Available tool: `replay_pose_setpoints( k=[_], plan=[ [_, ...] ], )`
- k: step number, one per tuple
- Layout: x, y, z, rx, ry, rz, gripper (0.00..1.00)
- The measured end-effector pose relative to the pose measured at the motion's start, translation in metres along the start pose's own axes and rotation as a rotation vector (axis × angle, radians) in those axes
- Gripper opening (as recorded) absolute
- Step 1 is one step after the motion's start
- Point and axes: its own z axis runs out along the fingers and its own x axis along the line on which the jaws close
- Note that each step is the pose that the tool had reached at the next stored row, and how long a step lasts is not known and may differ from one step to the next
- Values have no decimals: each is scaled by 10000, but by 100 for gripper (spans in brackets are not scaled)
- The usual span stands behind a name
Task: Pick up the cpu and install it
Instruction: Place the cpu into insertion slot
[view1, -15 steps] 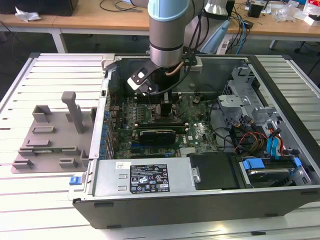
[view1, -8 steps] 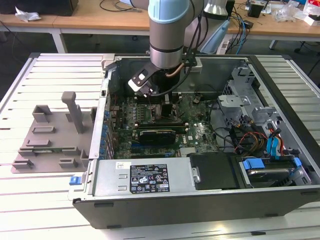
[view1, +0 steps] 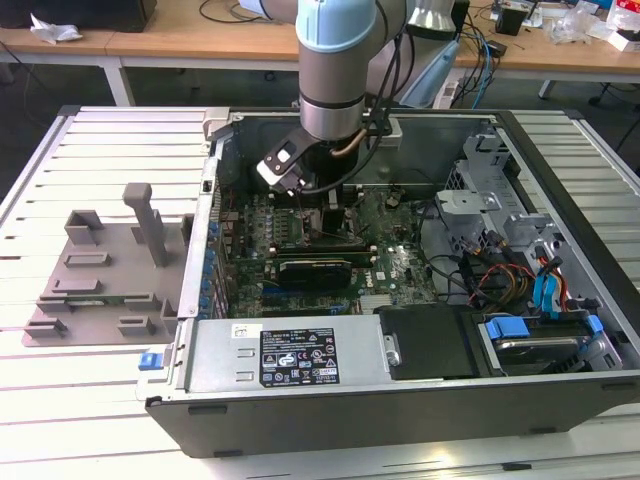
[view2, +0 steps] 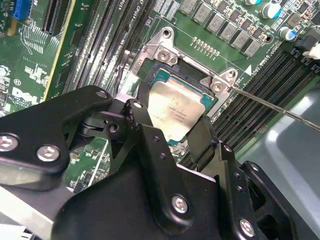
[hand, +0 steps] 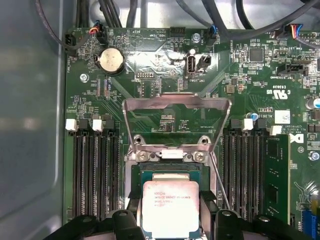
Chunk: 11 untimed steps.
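The cpu (hand: 170, 207) (view2: 177, 107), a small silvery square chip with a pale rim, hangs right over the open socket (hand: 170, 172) on the green motherboard (view1: 400, 265). My gripper (hand: 170, 212) (view2: 172, 122) has a black finger against each side edge of the chip and is shut on it. The socket's metal load plate (hand: 177, 107) is flipped up and back, and its thin lever (view2: 280, 109) sticks out to one side. In the exterior view the gripper (view1: 325, 205) reaches down into the open computer case (view1: 560, 190).
Memory slots (hand: 97, 170) flank the socket, one with a stick (hand: 277, 180) fitted. A long black card (view1: 315, 268) lies near the socket. The power supply (view1: 290, 355) and drive bays (view1: 540, 330) line the case's near side. A grey fixture (view1: 100, 270) sits at the exterior view's left.
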Motion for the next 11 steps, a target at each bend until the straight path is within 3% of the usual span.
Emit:
replay_pose_setpoints(
  k=[11],
  plan=[
    [-12,-1,38,0,0,17,55]
  ],
)
